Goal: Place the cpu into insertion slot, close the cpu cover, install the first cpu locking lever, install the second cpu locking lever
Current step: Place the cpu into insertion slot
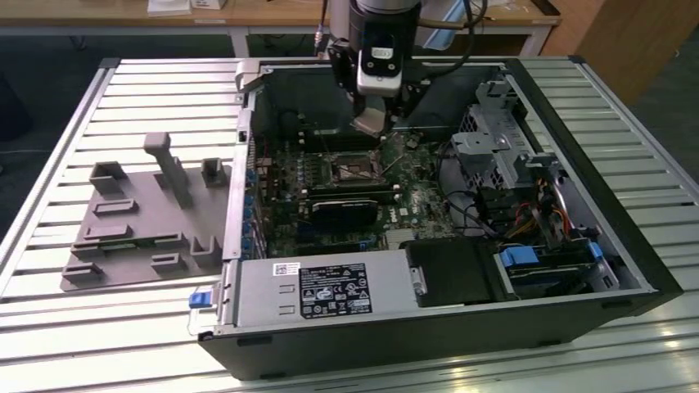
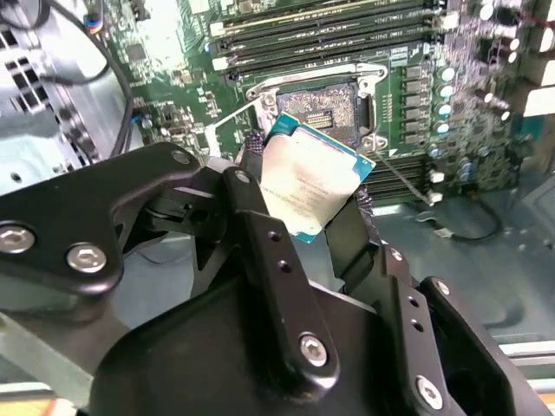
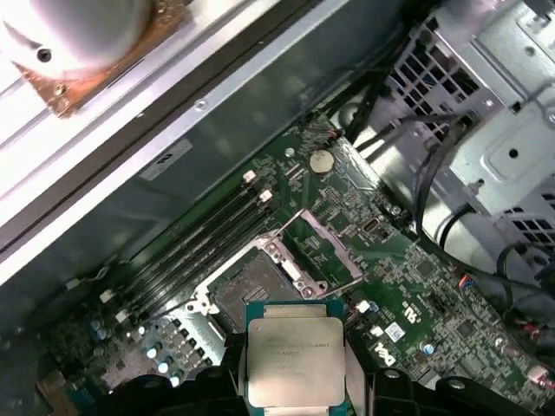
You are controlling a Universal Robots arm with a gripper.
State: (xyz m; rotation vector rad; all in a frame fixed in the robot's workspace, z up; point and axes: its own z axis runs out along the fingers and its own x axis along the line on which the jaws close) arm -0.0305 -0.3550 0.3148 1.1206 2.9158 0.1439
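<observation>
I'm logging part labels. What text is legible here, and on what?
Nothing can be quoted.
cpu in the end effector: print lines, too small to read.
Black label on the silver box: too small.
White sticker on the green board: blurred.

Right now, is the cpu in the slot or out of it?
Out. The gripper holds the cpu clamped by its edges above the board, and the slot lies bare.

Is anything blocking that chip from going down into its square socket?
Nothing visible. The claw holds the cpu above the insertion slot, whose dark centre lies bare, with the cpu cover swung open beside it.
</observation>
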